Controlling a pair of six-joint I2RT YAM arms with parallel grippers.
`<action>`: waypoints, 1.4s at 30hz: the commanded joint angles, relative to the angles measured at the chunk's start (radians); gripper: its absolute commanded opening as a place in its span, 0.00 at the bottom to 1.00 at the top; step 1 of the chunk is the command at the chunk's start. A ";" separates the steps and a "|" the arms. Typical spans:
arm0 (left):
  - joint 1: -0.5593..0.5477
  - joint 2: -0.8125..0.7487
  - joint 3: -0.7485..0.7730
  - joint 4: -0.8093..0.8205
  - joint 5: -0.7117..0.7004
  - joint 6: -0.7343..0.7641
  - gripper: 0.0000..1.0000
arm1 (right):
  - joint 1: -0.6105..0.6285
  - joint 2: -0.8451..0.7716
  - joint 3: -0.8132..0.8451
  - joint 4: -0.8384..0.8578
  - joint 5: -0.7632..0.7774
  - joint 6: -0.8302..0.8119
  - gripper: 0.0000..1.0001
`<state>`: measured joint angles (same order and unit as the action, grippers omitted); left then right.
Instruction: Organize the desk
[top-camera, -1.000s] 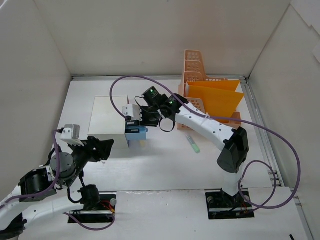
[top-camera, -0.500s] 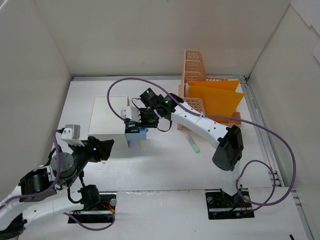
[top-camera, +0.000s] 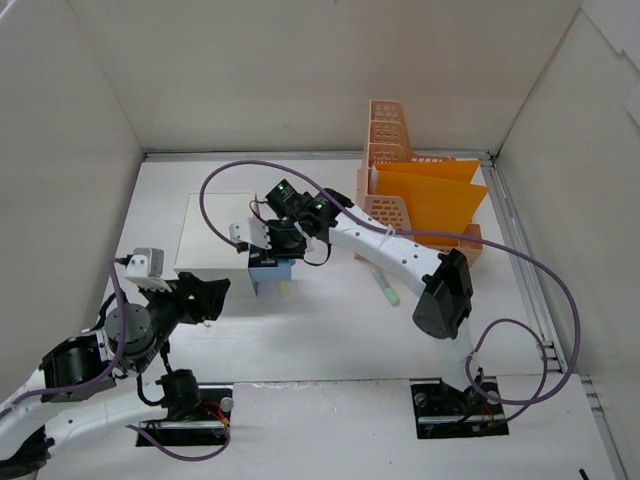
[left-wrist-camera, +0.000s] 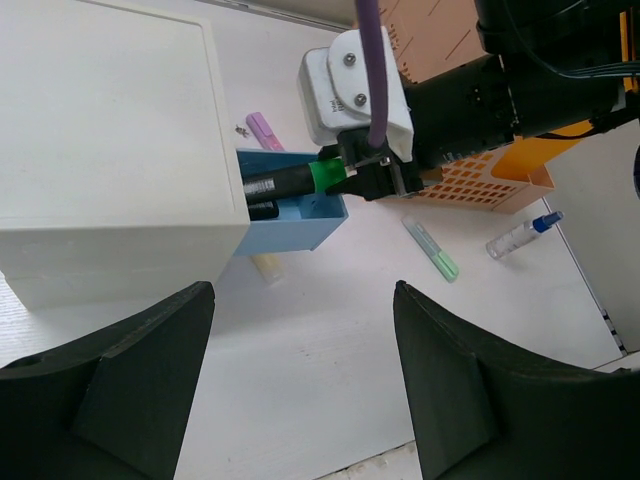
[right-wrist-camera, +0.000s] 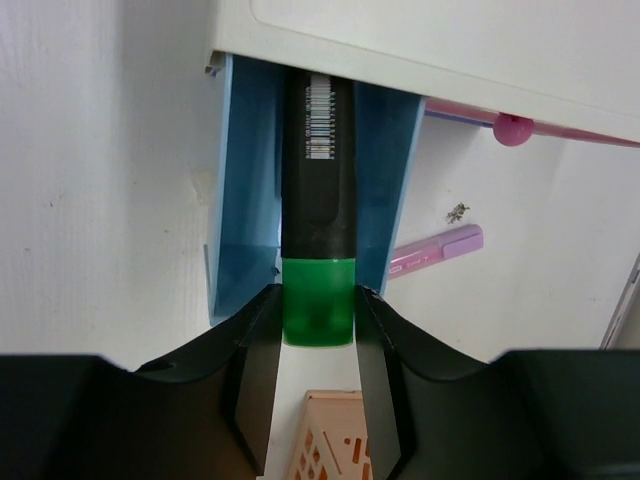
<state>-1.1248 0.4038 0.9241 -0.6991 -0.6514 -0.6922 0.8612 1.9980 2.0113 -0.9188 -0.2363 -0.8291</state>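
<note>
One black marker (right-wrist-camera: 318, 150), clenched at its green cap by the right pincer (right-wrist-camera: 318, 325), now sits further left inside the blue drawer (right-wrist-camera: 245, 200), nearly stowed; the left pincer (left-wrist-camera: 303, 300) waits released

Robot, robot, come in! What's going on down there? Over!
Status: right gripper shut on black marker, marker lying in blue drawer. Open left gripper hangs empty above desk. Loose green pen on desk, apart from drawer.

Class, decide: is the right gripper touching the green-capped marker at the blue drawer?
Touching. The right wrist view shows the right gripper clamping the marker: jaws flush against both sides of its green cap.
</note>
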 joint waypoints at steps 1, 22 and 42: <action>-0.004 0.036 0.032 0.050 -0.002 0.006 0.68 | 0.016 -0.002 0.061 0.026 0.003 0.007 0.33; -0.004 0.115 -0.001 -0.008 -0.059 -0.111 0.19 | -0.162 -0.125 -0.010 0.032 -0.123 0.292 0.00; -0.004 0.259 -0.068 -0.085 -0.031 -0.317 0.69 | -0.116 0.008 -0.140 0.213 -0.181 0.469 0.00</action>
<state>-1.1252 0.6567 0.8413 -0.7898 -0.6872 -0.9840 0.7418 1.9583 1.7992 -0.7891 -0.3756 -0.4076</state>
